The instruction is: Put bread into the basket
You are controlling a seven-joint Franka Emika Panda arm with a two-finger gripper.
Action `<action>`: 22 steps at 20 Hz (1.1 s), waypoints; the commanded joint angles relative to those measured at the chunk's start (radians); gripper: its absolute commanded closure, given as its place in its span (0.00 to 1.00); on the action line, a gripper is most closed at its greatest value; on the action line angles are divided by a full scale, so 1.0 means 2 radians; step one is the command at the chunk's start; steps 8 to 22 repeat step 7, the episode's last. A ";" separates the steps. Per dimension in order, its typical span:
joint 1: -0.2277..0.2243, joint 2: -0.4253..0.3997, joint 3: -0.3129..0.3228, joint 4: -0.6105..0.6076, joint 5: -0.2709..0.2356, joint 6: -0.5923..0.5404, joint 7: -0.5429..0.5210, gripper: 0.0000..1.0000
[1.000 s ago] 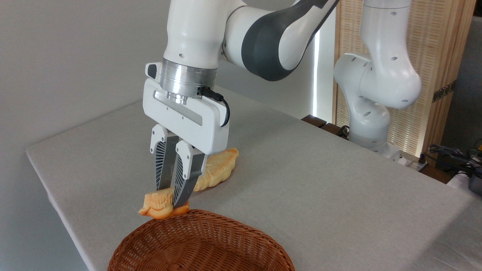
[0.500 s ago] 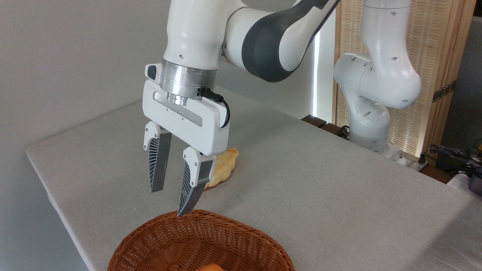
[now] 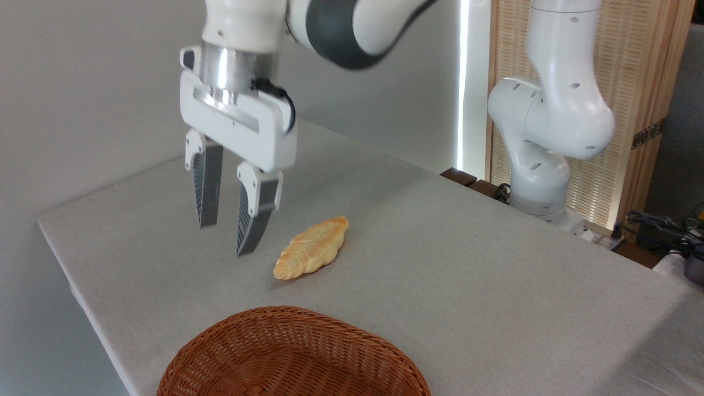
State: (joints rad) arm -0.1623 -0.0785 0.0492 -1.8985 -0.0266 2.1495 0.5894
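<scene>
At the left, the pincer (image 3: pixel 225 239) is held above the table (image 3: pixel 467 264), its jaws spread and nothing between them, fingertips pointing down. Just to its right and a little lower in view, a long ridged roll (image 3: pixel 312 248) is laid on the table, its long axis running from lower left to upper right; it is not touched by the pincer. Below and nearer the camera, the basket (image 3: pixel 291 352) is seen at the table's front edge, well apart from the pincer. The bread cannot be made out; only the far inner wall of the basket is visible, so the bun is judged to lie inside, below the frame's edge. If so, the task is judged complete.
</scene>
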 commanded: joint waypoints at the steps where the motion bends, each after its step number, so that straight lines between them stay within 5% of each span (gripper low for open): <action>1: 0.001 0.001 0.001 0.049 -0.002 -0.096 -0.006 0.00; 5: 0.001 0.007 -0.006 0.058 -0.005 -0.145 -0.004 0.00; 22: 0.001 0.008 -0.007 0.058 -0.006 -0.145 -0.003 0.00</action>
